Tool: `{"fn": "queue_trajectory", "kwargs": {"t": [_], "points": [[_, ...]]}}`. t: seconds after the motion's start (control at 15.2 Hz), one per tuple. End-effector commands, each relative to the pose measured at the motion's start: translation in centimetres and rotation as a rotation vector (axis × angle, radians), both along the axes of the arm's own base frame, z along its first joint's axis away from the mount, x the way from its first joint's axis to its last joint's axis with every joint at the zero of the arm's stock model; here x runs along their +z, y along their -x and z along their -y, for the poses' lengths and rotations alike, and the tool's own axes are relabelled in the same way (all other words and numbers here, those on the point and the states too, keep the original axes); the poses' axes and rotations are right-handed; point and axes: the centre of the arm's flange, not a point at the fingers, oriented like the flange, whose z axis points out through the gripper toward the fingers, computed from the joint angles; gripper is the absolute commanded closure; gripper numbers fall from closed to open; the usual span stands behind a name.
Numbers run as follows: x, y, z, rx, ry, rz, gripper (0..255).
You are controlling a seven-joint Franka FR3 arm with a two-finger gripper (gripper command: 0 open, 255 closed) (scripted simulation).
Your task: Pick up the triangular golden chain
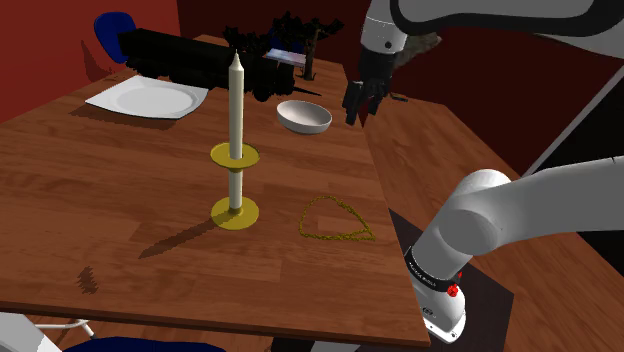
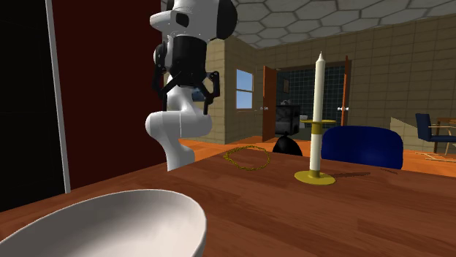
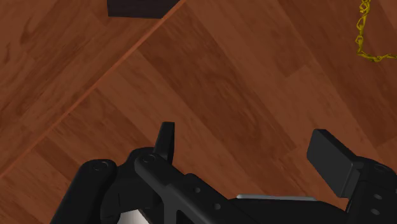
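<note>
One gold chain (image 1: 337, 220), one candle (image 1: 235, 110) and one white bowl (image 1: 303, 116) sit on the table (image 1: 120, 190). The shoulder view's upper left adds one plate (image 1: 150, 98). The gripper (image 3: 245, 137) is spread wide, empty.

Under the pincer (image 1: 360, 112) lies a brown wooden table (image 1: 120, 170). Close behind the pincer stands a dark red wall (image 1: 40, 40). Farther off I see a beige block wall (image 2: 226, 117) with a bright window (image 2: 245, 89), and a blue padded chair (image 2: 362, 146).
</note>
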Motion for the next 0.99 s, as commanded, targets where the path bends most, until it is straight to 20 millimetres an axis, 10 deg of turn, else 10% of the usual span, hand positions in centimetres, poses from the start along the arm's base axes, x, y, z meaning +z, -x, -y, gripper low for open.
{"fn": "queue_trajectory", "kwargs": {"t": [0.0, 0.92], "points": [[0.0, 0.0, 0.0, 0.0, 0.0, 0.0, 0], [-10.6, 10.7, -12.4, 0.013, -0.008, 0.133, 0]]}}
